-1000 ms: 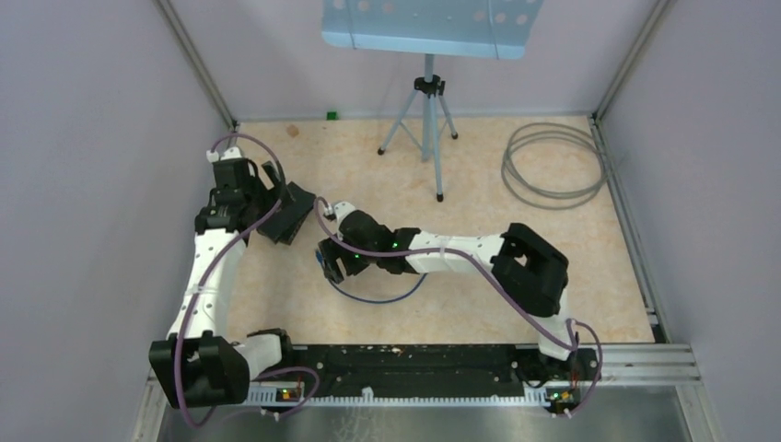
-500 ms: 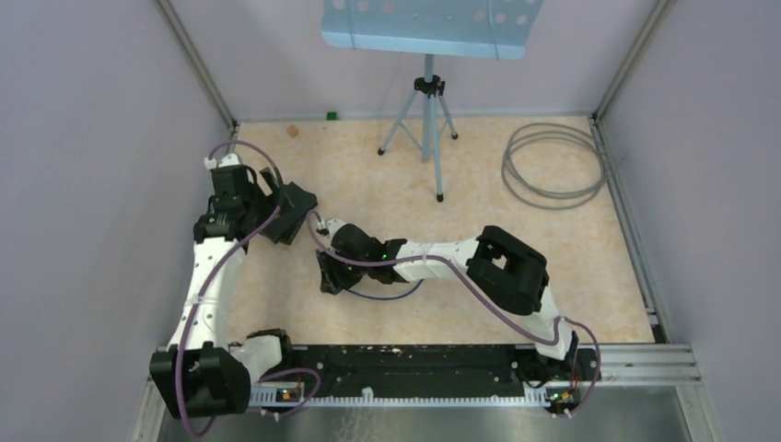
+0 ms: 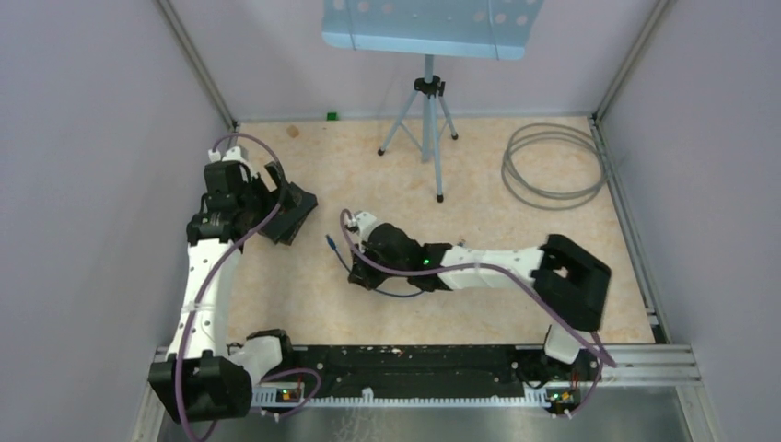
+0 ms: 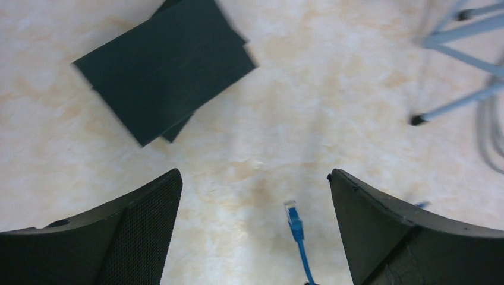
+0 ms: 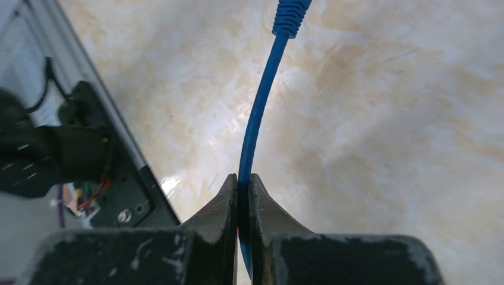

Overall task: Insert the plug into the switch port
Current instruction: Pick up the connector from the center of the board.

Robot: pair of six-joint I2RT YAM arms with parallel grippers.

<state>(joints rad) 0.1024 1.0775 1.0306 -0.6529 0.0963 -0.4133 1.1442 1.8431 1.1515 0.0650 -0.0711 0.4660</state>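
The blue cable's plug (image 3: 329, 243) points up-left, just off the floor, a short way right of the black switch (image 3: 295, 210). My right gripper (image 5: 244, 181) is shut on the blue cable (image 5: 257, 113) a little behind the plug's ribbed boot (image 5: 290, 15); the plug tip runs off the top of that view. The slack cable loops on the floor (image 3: 394, 293) under the right arm. My left gripper (image 4: 254, 175) hangs open and empty above the floor, with the switch (image 4: 166, 65) ahead to its left and the plug (image 4: 293, 215) between its fingers, lower down. The switch port is hidden.
A tripod stand (image 3: 426, 120) carrying a light-blue perforated plate (image 3: 428, 23) stands at the back centre. A grey cable coil (image 3: 553, 161) lies at the back right. A small green block (image 3: 331, 115) sits by the back wall. Walls close in both sides; a black rail (image 3: 414, 361) runs along the front.
My right gripper has shut on the blue cable and shifted only a little. The left arm has barely shifted.
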